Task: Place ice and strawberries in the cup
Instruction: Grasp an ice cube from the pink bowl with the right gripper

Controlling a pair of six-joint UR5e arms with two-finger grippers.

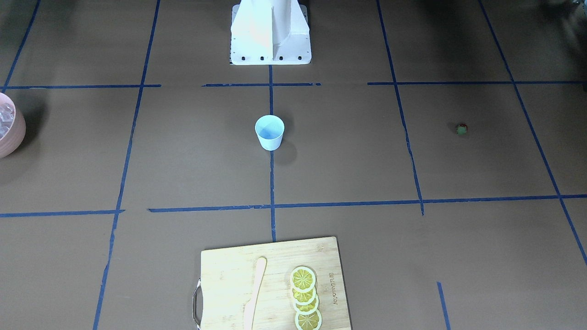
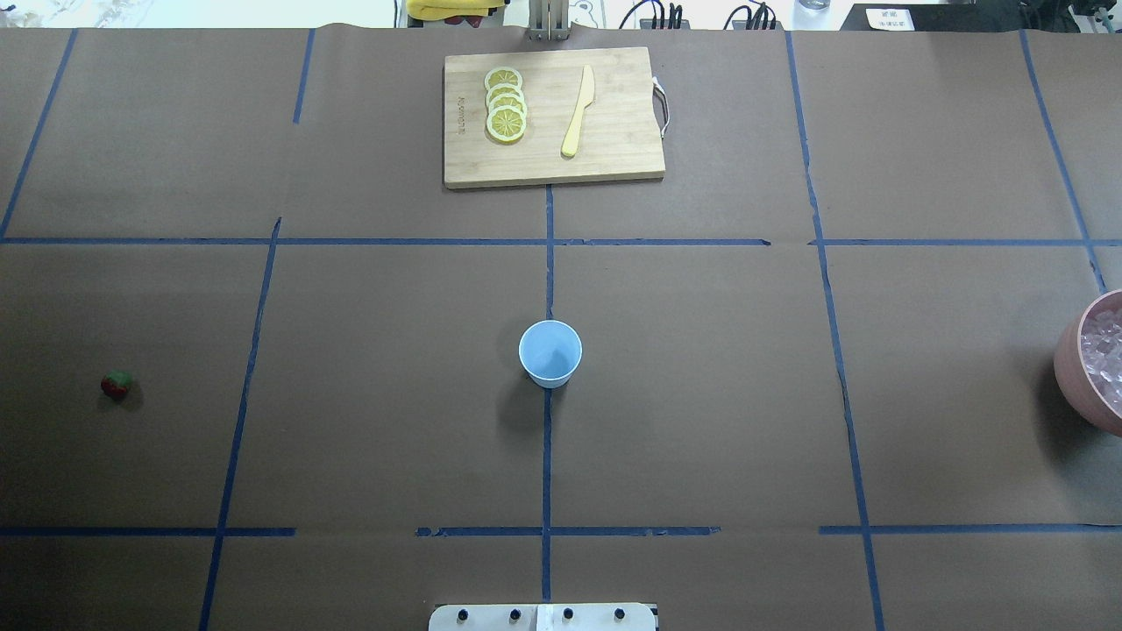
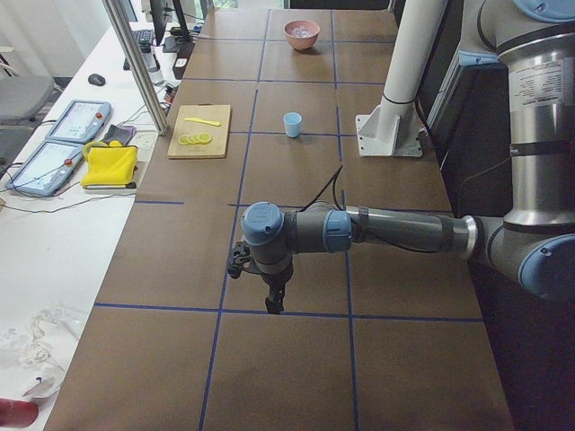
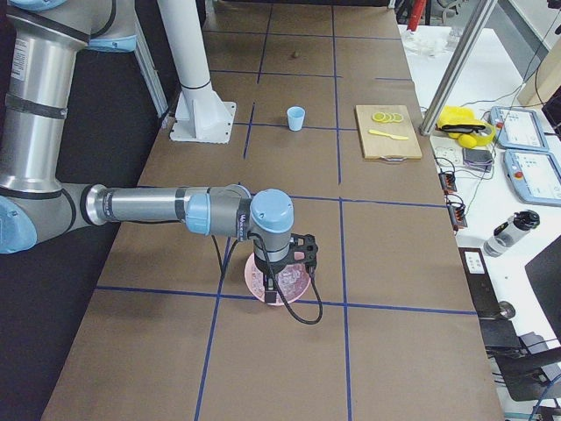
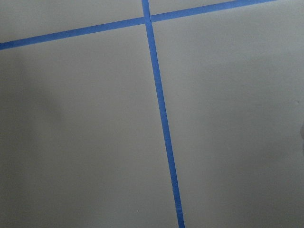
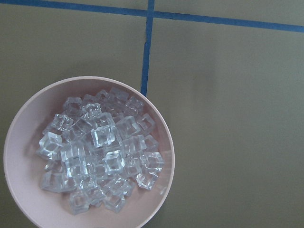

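Observation:
The pale blue cup (image 2: 550, 353) stands upright and empty at the table's middle; it also shows in the front view (image 1: 269, 132). The tiny red strawberry (image 2: 117, 384) lies alone far on my left side. The ice (image 6: 99, 152) is a heap of clear cubes in a pink bowl (image 6: 167, 142) at the far right edge (image 2: 1074, 368). My right gripper (image 4: 279, 285) hangs over that bowl. My left gripper (image 3: 272, 308) hangs high over the table on my left. Each shows only in a side view, so I cannot tell whether it is open or shut.
A wooden cutting board (image 2: 614, 158) at the far middle edge holds lemon slices (image 2: 506, 105) and a pale knife (image 2: 578, 109). The robot's white base (image 1: 270, 32) stands on the near side. Blue tape lines cross the brown table (image 5: 161, 114).

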